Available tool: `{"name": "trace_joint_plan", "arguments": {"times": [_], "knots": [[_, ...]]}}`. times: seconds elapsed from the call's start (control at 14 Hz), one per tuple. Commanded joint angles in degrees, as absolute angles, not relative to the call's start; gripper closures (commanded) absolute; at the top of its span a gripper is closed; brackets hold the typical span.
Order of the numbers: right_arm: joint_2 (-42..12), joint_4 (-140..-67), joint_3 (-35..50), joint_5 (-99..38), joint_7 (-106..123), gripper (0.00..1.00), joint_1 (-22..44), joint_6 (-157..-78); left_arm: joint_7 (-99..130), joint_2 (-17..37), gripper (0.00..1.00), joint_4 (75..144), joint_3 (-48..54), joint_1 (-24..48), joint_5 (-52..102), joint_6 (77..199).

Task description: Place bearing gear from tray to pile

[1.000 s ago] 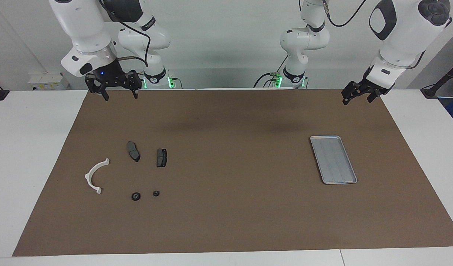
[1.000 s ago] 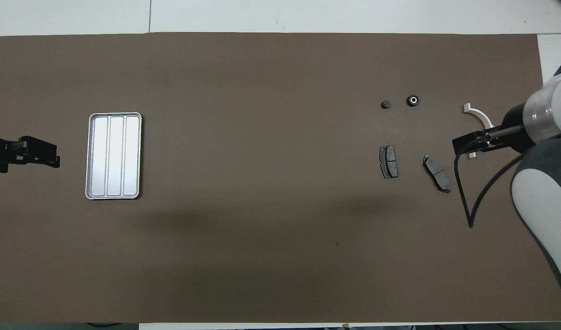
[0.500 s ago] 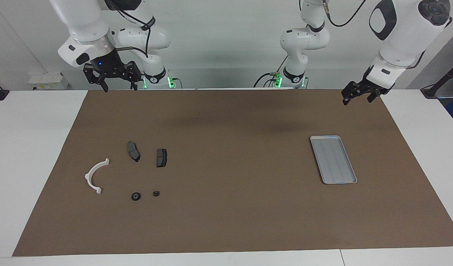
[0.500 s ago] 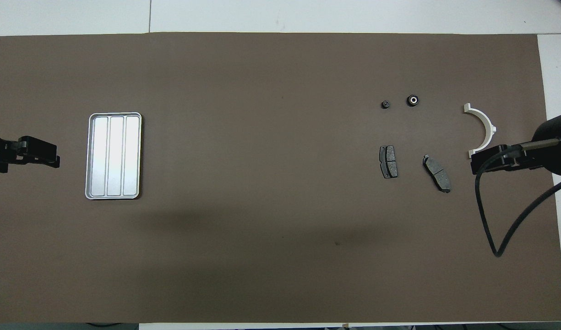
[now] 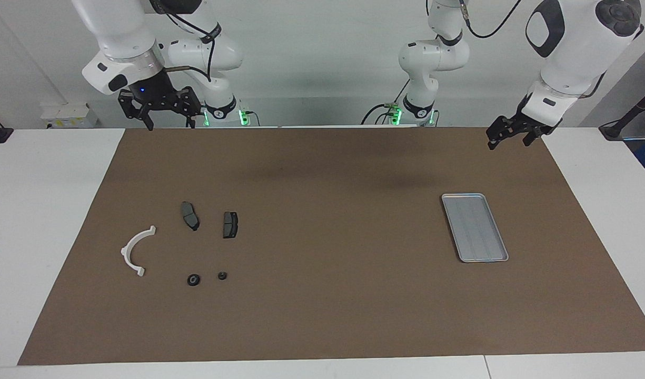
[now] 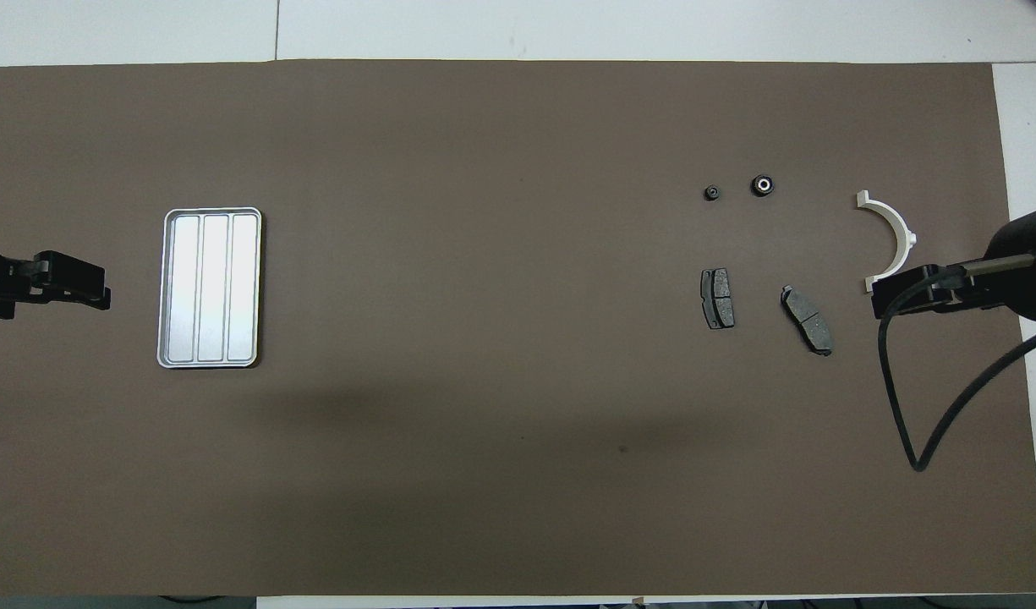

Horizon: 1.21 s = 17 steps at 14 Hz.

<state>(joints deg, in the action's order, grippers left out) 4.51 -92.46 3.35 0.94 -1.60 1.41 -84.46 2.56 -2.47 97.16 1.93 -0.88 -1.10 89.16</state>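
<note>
bearing gear [image 5: 194,279] in pile, well apart from raised right hand [image 5: 168,123] | both hands open, empty

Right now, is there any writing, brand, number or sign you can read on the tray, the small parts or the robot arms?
None can be read.
Tray: bare ridged metal, no marking.
White half-ring bracket, two dark pads, two small round black parts: no visible print.
Band on right arm's joint: lettering too small to read.
</note>
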Motion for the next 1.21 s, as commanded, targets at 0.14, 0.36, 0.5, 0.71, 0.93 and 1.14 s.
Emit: {"name": "trace_joint_plan", "arguments": {"times": [0.14, 0.36, 0.5, 0.71, 0.93, 1.14], "knots": [[4.7, -91.8, 3.8, 1.6, -2.5, 0.0, 1.5, -85.1, 2.5, -4.1, 0.0, 99.1, 1.3, -0.4, -0.6, 90.2], [4.7, -91.8, 3.8, 1.8, -2.5, 0.0, 1.4, -85.3, 2.5, -4.1, 0.0, 99.1, 1.3, -0.4, -0.6, 90.2], [4.7, -91.8, 3.8, 1.8, -2.5, 0.0, 1.5, -85.6, 2.5, -4.1, 0.0, 99.1, 1.3, -0.4, -0.6, 90.2], [4.8, -91.8, 4.0, 1.8, -2.5, 0.0, 1.5, -85.5, 2.5, -4.1, 0.0, 99.1, 1.3, -0.4, -0.6, 90.2], [5.0, -91.8, 3.5, 1.2, -2.5, 0.0, 1.3, -85.6, 2.5, -4.1, 0.0, 99.1, 1.3, -0.4, -0.6, 90.2], [5.6, -91.8, 3.4, 1.3, -2.4, 0.0, 0.9, -85.3, 2.5, -4.1, 0.0, 99.1, 1.3, -0.4, -0.6, 90.2]]}}
